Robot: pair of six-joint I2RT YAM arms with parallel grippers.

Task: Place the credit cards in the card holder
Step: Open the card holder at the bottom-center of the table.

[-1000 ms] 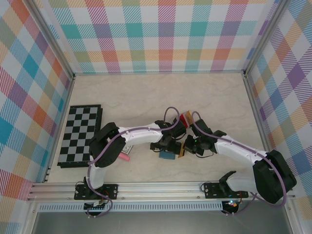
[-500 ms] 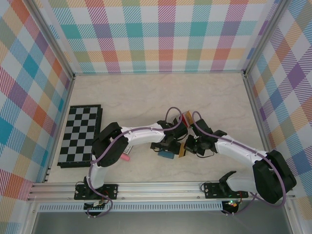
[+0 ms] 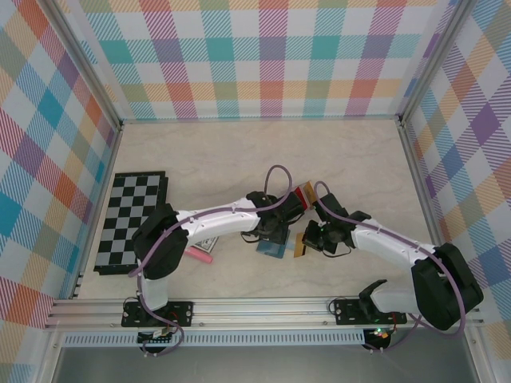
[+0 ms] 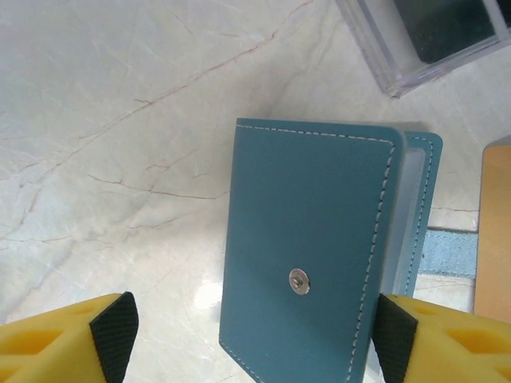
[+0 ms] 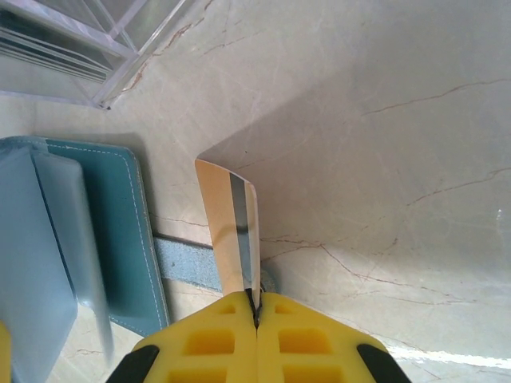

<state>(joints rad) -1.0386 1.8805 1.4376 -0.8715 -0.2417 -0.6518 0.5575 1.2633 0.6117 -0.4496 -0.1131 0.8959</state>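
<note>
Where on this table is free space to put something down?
Free: the marble tabletop along the plaid back wall, and its right side past the right arm. Crowded: the centre, where both arms are at the teal fold-over card holder and thin tan card.

left arm (image 3: 215, 216), right arm (image 3: 391, 246): white links, black joints | cables (image 3: 276, 167): purple, looped | left gripper (image 4: 251, 339), right gripper (image 5: 257, 309): yellow pocketed fingers (image 4: 48, 345), black pads (image 4: 116, 331) | bases (image 3: 156, 312): black brackets

- Holder (image 4: 311, 263): teal, white stitching, little metal snap. It lay flat on the table, flap slightly open, pale blue inside peeking out.
- Card (image 5: 227, 231): tan-gold with a dark stripe, tilted up on edge just beside the holder.
</note>
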